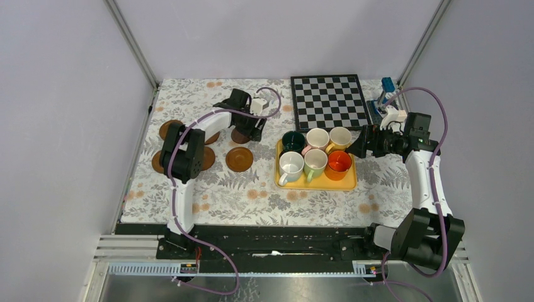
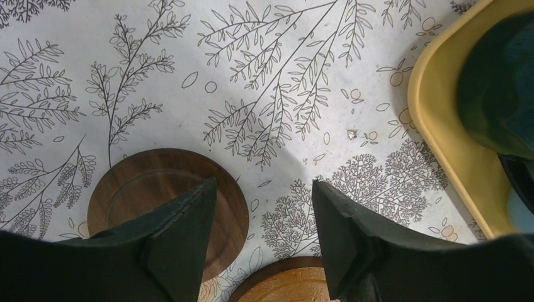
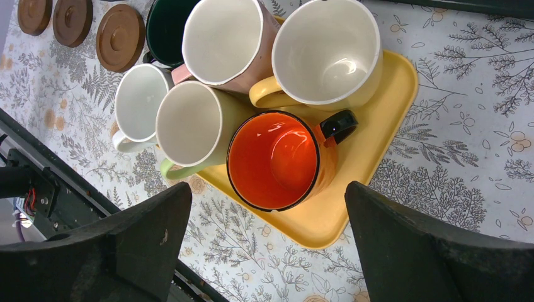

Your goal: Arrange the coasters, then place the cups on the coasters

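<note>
The left fingers are held spread, with the floral-patterned cloth of the counter seen in the gap between them, and nothing is pinched. A round, flat, dark-brown wooden coaster is partly covered by the finger at the left of the wrist view; whether it is touched cannot be told. A second round coaster of lighter brown wood is cut off by the lower edge, partly within the gap. Out beyond the other finger, the rim of a yellow rectangular plastic tray is seen, and a dark green ceramic cup stands in it. Further brown coasters lie on the cloth on the far side of that arm, well apart from the tray. The right fingers are spread as wide as they go and hover empty above the tray's near corner. Framed between them is an orange ceramic cup with a black handle, which is not touched. Behind it, away from the fingers, a light green cup, a white cup, a pink cup and a cream-yellow cup are packed together upright in the tray. A black-and-white chequered board lies beyond the tray.
</note>
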Robot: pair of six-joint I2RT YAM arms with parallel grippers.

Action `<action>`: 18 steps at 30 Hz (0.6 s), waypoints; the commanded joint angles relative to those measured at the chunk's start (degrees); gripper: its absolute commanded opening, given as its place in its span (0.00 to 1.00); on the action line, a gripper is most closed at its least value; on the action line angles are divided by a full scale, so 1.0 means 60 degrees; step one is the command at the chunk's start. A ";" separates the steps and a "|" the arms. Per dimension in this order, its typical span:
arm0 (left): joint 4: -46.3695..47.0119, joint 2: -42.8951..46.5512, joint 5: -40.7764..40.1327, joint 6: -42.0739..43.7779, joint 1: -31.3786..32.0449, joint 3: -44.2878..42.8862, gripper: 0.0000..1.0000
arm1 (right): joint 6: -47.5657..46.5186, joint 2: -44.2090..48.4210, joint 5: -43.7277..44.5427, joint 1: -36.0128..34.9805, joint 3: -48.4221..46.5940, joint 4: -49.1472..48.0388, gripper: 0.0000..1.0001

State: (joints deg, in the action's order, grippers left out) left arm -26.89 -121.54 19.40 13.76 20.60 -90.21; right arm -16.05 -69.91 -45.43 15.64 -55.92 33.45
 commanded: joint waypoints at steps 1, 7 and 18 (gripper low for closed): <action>0.0088 0.0030 0.0337 -0.0109 0.0053 -0.0579 0.63 | -0.0071 0.0220 0.0116 -0.0029 0.0028 -0.0180 0.98; -0.0095 0.0564 0.0151 -0.0183 0.0045 -0.0849 0.71 | -0.0092 0.0226 0.0101 -0.0034 -0.0035 -0.0134 0.98; -0.0979 0.2531 -0.0302 -0.0387 -0.0701 -0.0628 0.92 | -0.0337 -0.0118 0.0052 -0.0043 -0.0846 0.0427 0.98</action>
State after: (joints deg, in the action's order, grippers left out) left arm -31.42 -114.41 18.96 12.45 19.51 -94.06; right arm -16.60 -70.02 -45.43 15.64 -56.45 34.46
